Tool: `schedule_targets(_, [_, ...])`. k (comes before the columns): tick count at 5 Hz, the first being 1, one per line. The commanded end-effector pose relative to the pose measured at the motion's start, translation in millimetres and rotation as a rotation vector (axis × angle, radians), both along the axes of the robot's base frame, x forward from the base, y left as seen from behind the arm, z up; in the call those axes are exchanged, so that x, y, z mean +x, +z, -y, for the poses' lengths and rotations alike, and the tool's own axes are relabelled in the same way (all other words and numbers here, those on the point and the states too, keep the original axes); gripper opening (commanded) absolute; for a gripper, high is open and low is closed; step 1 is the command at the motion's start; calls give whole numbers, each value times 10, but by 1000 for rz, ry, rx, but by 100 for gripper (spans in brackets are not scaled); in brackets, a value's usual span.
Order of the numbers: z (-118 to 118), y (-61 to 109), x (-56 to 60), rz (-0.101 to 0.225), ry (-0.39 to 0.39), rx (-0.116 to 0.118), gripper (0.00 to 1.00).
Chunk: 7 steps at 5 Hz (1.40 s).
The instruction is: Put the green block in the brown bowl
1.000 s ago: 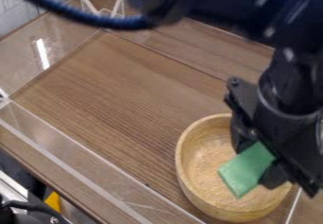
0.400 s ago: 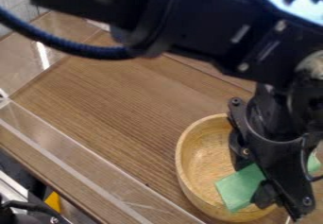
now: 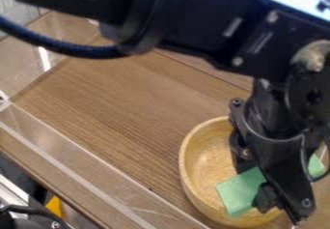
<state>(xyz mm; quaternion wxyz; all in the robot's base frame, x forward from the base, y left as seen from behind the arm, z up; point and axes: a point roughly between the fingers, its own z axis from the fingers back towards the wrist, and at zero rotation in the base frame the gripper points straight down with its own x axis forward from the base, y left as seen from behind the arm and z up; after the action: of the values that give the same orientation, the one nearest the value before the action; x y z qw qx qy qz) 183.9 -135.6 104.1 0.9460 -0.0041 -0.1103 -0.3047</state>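
Pincer (image 3: 271,180) grips one green block (image 3: 245,189) over one brown bowl (image 3: 204,146).

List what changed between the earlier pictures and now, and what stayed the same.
The arm's upper links swung across the top of the view. The gripper shifted slightly, and the green block between its fingers now shows a little lower in the brown bowl. It is still held, not released. The bowl and the wooden table stayed put.

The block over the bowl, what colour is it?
Bright green. The block shows in the camera view, held by the tool over the wooden bowl.
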Motion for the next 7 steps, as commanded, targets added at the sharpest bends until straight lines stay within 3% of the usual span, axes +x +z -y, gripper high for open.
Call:
schedule_targets(1, [-13, 110, 41, 17, -6, -26, 0])
schedule_targets(7, [-101, 197, 77, -51, -92, -56, 0])
